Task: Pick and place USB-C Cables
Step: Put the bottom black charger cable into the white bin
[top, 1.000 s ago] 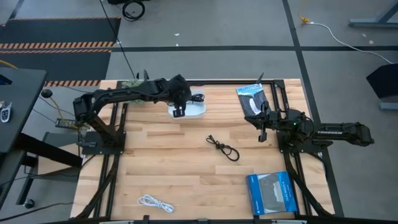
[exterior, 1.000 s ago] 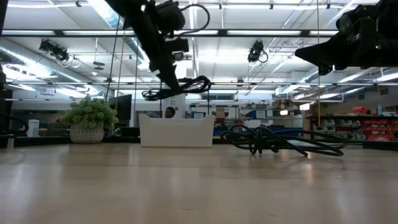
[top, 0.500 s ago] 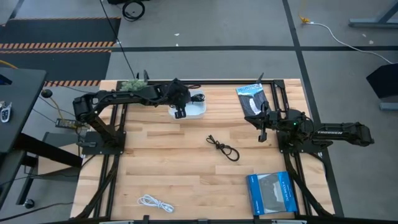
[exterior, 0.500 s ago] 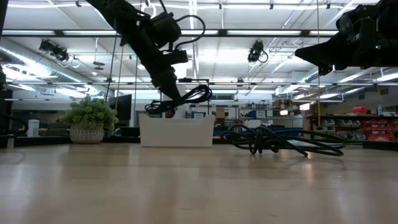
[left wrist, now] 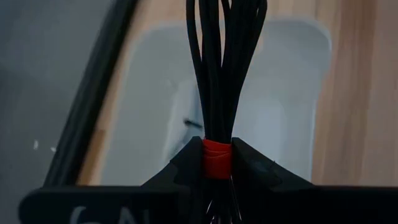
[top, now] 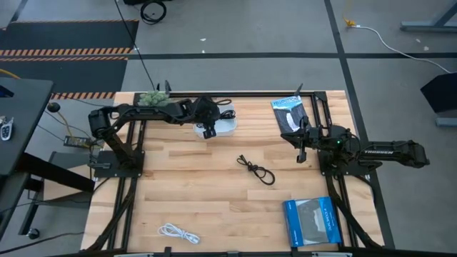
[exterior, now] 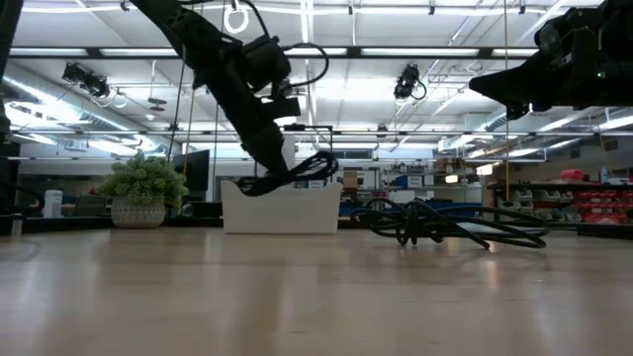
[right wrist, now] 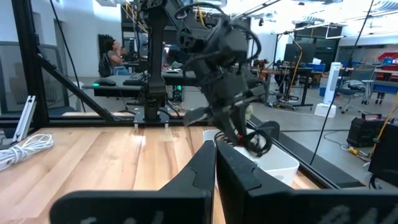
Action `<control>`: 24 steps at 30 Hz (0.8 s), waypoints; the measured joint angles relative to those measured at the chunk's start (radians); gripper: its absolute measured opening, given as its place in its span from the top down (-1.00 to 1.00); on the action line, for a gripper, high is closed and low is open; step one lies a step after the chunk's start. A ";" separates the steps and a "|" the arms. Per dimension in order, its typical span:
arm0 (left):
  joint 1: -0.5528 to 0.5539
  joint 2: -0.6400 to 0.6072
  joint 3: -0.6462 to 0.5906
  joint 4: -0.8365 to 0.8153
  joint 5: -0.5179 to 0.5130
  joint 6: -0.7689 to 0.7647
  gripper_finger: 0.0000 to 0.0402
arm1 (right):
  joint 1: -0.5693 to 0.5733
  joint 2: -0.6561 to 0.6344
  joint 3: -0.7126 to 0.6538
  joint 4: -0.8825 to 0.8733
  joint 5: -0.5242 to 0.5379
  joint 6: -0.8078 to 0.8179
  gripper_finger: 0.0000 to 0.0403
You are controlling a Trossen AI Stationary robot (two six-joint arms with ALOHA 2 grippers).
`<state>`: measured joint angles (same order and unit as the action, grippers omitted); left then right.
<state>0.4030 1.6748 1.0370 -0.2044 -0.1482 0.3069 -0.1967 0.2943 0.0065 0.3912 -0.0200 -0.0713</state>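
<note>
My left gripper (top: 208,130) hovers over the white tray (top: 226,127) at the table's far side, shut on a black cable bundle (left wrist: 222,68) bound with a red tie. A second black cable (top: 255,170) lies loose at mid-table, and it shows in the low view (exterior: 435,223) beside the tray (exterior: 282,212). A white cable (top: 178,233) lies near the near edge. The pale blue-grey cable is not visible. My right gripper (top: 300,155) waits shut above the table's right part, touching nothing. My left gripper pinches the bundle at its red tie (left wrist: 217,159) between the two fingers (left wrist: 185,163). It comes from above, slanting down, and the strands run out along the fingers. The bundle (exterior: 301,172) is lifted, its loops hanging at the height of the tray's rim.
A flat blue packet (top: 310,222) lies at the near right corner and a dark packet (top: 288,111) at the far right. A potted plant (top: 152,96) stands at the far left edge. Bare wood spreads across the middle and near left.
My left gripper has moved down over the tray, still shut on the bundle. The bundle has dropped from well above the tray to its rim.
</note>
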 joint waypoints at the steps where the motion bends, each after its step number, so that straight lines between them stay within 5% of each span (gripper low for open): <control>1: -0.001 0.010 0.000 -0.005 -0.001 0.000 0.65 | 0.000 0.000 0.000 0.000 0.001 0.000 0.90; 24: -0.004 0.154 0.001 -0.008 0.015 0.073 0.64 | 0.000 0.000 0.000 0.004 0.000 0.000 0.90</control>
<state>0.3992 1.8284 1.0378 -0.2119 -0.1333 0.3800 -0.1967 0.2947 0.0067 0.3954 -0.0200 -0.0712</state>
